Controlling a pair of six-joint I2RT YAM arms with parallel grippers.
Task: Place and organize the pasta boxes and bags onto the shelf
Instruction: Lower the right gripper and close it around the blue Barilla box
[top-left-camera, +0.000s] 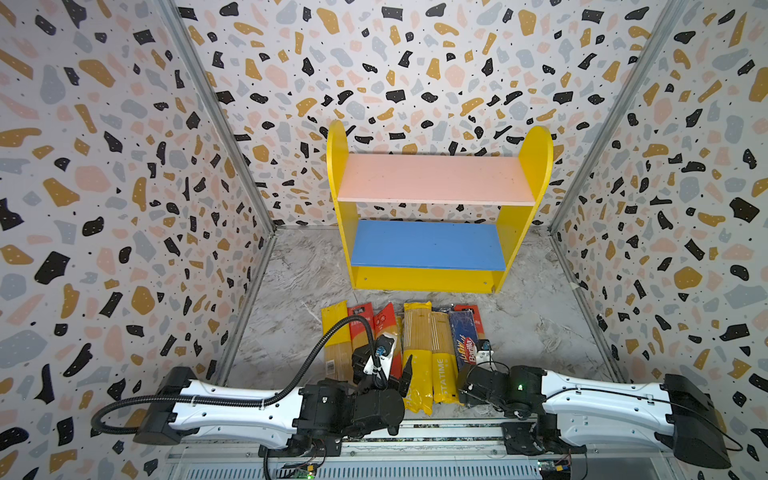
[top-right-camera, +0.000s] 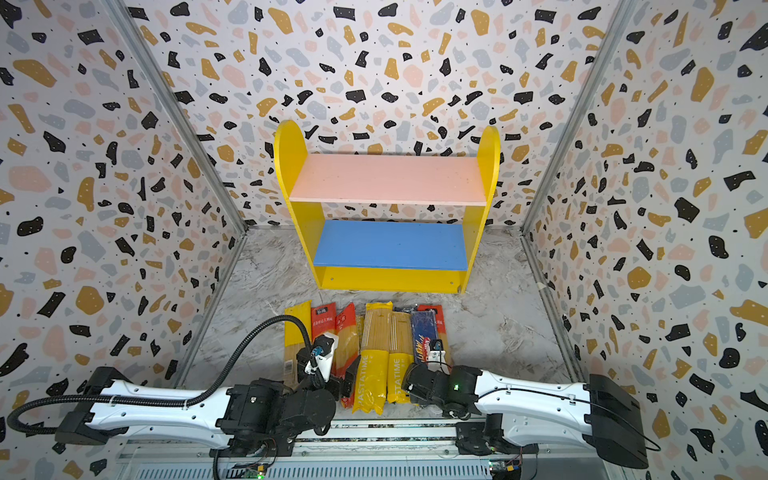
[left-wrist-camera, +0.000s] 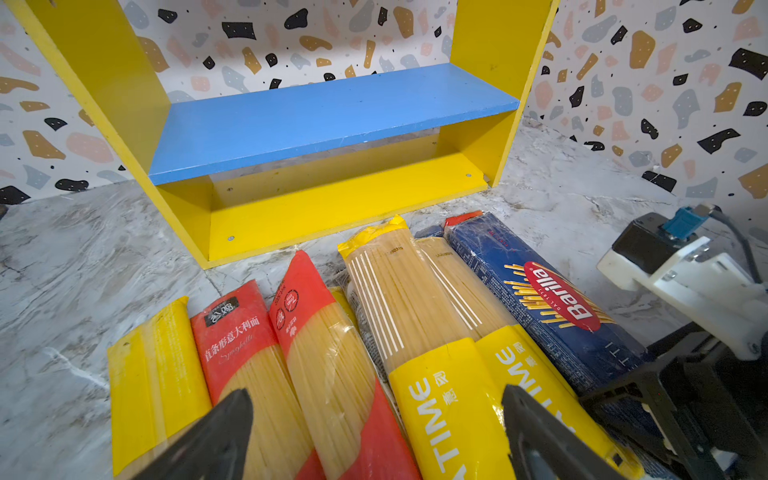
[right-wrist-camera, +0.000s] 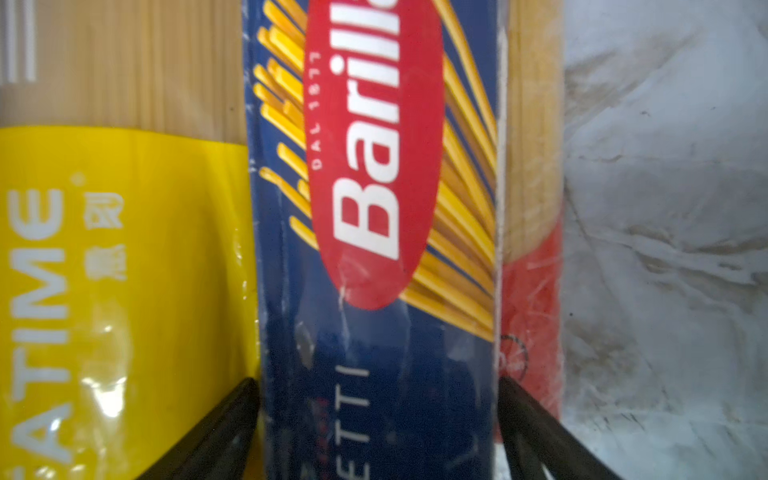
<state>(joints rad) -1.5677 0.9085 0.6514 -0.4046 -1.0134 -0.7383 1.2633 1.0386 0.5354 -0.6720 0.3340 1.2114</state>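
The pasta packs (top-left-camera: 417, 332) lie in 1 row just in front of the shelf (top-left-camera: 424, 280). The left gripper (left-wrist-camera: 377, 390) hovers over them, fingers wide. The right gripper (right-wrist-camera: 377, 381) straddles the blue box (right-wrist-camera: 374, 399), fingers wide; grip unclear.

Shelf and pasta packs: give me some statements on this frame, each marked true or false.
1. The shelf holds no pasta packs. True.
2. The packs stand upright against the shelf. False: they lie flat in a row on the table in front of it.
3. The right jaws straddle the blue Barilla box. True.
4. The left jaws are shut on a pack. False: they stand open above the packs, holding nothing.
5. The Barilla box lies at the row's left end. False: it lies near the right end; a yellow pack is leftmost.
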